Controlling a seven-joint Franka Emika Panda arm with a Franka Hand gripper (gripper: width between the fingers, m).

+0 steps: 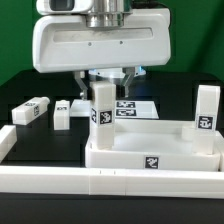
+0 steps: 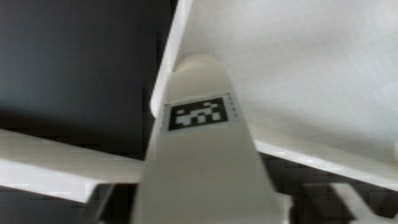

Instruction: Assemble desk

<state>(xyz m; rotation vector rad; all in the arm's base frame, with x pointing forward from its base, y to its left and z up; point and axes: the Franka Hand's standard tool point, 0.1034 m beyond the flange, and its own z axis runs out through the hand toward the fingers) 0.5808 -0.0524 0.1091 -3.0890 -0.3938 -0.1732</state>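
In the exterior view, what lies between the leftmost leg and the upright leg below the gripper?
Another loose leg, shown in the exterior view only.

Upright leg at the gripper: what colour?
The leg is white, with a black-and-white square tag; clearest in the wrist view.

tabletop [image 1: 150,158]: white tray-like rectangle with a raised rim, lying flat, one tag on its near wall.
first leg [image 1: 102,108]: white block, upright at the tabletop's near corner on the exterior view's left, tag facing the camera; it may be seated in the tabletop, but its base is hidden.
second leg [image 1: 207,112]: upright at the tabletop's opposite end, tagged.
third leg [image 1: 32,110]: on its side, well apart from the tabletop.
fourth leg [image 1: 62,113]: lying between the third leg and the tabletop.
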